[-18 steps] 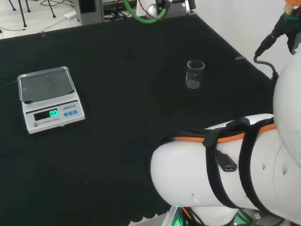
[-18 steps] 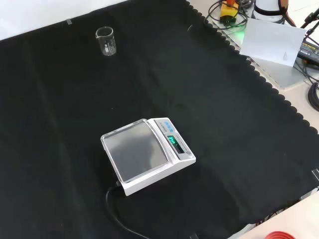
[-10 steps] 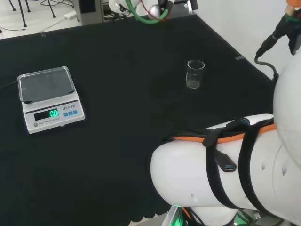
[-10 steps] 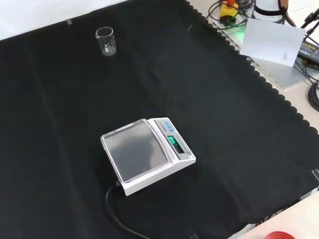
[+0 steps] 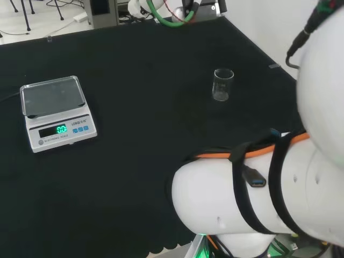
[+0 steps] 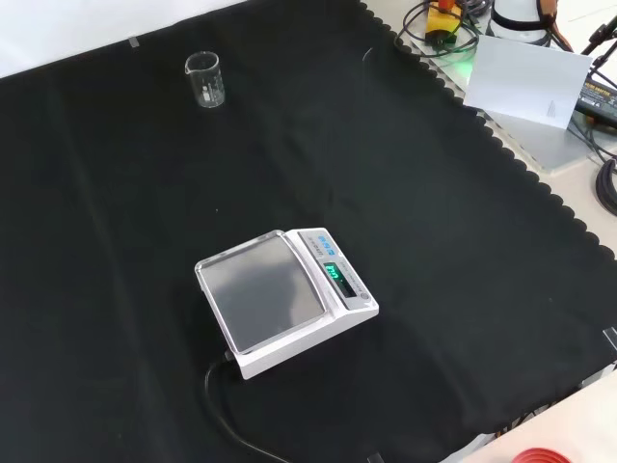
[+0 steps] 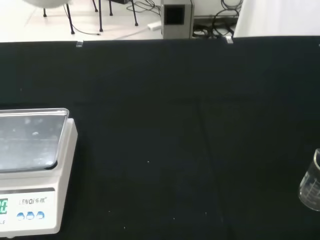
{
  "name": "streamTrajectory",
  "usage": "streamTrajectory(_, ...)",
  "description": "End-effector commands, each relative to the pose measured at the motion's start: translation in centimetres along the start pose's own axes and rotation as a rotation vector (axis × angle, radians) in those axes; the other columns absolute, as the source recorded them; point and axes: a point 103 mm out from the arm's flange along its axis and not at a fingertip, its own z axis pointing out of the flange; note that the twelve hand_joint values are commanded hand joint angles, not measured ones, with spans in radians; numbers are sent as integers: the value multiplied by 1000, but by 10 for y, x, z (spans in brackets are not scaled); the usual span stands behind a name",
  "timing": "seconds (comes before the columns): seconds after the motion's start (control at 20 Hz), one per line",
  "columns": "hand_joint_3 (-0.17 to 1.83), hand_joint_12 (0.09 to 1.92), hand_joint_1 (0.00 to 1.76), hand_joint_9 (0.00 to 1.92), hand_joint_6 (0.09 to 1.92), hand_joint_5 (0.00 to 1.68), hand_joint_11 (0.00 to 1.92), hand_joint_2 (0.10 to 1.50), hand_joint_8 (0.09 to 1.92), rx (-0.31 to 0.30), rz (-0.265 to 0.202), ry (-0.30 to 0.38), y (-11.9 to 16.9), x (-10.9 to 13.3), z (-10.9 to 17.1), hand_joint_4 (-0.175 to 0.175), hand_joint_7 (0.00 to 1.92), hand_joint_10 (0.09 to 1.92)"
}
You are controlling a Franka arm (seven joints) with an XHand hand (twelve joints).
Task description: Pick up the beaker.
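- Head view: beaker (image 5: 223, 84) upright on the bench (image 5: 140, 70), upper centre-right of frame, long axis vertical, mouth up. Scale (image 5: 55, 112) at left, well apart. Arm links (image 5: 258, 209) at lower right.
- Front view: beaker (image 6: 205, 79) upper left, looks empty, spout toward frame left; scale (image 6: 284, 299) centre.
- Wrist view: beaker (image 7: 312, 186) at right edge, scale (image 7: 32, 170) at left.
- Fingers: cannot tell their state.
- Judgement: approach from the side, close around mid-wall, keep it upright.

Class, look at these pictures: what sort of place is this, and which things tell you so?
Probably a laboratory test bench: a clear glass beaker and a digital weighing scale stand on black cloth, with cables and equipment at the edge.
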Motion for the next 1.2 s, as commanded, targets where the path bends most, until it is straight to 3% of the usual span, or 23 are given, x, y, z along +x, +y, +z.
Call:
streamTrajectory(0.05,299,1437,562,548,276,314,297,690,785,51,52,21,49,-27,27,-18,525,801)
streamTrajectory(0.2,287,1439,559,523,257,302,284,687,770,75,74,18,70,-51,39,-15,477,800)
streamTrajectory(0.7,248,1444,558,496,195,304,280,687,770,185,178,110,120,-137,99,-11,419,813)
streamTrajectory(1.2,233,1440,560,489,167,288,289,680,760,312,270,112,163,-199,175,-8,383,810)
